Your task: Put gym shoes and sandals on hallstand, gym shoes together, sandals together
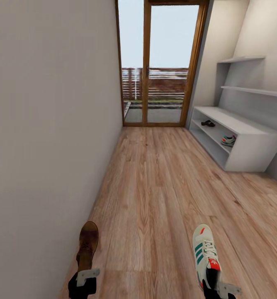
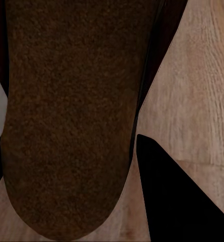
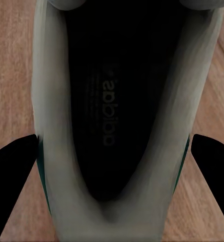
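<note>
Location: residential corridor.
Wood-plank corridor floor (image 1: 155, 187); glazed wood-framed door (image 1: 161, 62) at 12 o'clock; hallstand (image 1: 238, 139) with wall shelves (image 1: 246, 74) at 2 o'clock, holding shoes (image 1: 228, 140).

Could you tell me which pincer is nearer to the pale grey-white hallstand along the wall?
Right. The right pincer, holding a white sneaker, is on the pale grey-white hallstand's side; the left pincer, with a brown sandal, is by the opposite wall.

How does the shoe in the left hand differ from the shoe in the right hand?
The sandal in the left hand is dark brown and plain. The gym shoe in the right hand is white, laced, with green stripes and a red heel patch. Both are gripped at the heel, toes pointing forward.
</note>
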Robot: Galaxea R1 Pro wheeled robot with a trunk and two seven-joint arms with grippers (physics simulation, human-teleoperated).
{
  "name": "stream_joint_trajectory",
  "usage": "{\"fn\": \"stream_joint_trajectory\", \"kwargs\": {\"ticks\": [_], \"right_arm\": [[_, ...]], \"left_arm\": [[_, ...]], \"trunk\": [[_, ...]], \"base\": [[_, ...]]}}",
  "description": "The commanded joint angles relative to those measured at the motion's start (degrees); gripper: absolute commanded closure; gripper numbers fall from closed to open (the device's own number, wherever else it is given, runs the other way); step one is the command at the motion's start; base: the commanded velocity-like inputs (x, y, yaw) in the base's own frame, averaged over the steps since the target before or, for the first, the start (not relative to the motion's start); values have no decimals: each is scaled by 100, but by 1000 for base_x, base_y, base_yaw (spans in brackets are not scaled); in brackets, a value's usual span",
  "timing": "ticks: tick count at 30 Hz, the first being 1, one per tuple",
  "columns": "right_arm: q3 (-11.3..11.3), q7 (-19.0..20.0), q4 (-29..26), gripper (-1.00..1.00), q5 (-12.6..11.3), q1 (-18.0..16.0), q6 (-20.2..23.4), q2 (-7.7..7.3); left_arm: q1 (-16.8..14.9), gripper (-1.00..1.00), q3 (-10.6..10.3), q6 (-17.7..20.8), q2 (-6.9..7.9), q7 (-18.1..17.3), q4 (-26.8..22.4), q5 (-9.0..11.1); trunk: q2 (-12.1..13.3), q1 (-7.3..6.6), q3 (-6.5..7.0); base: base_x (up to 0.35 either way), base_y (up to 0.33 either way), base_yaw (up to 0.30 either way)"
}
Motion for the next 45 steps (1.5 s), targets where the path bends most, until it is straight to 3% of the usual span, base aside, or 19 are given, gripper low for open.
{"fn": "stream_joint_trajectory", "kwargs": {"ticks": [1,45], "right_arm": [[-47,41,3,100,24,-6,-23,4],[-47,41,-3,100,24,-6,-23,0]], "left_arm": [[-4,100,39,-14,-6,7,3,-58],[-4,100,36,-14,-6,7,3,-58]], "trunk": [[-2,2,-5],[-2,2,-5]], "base": [[336,0,0],[336,0,0]]}}
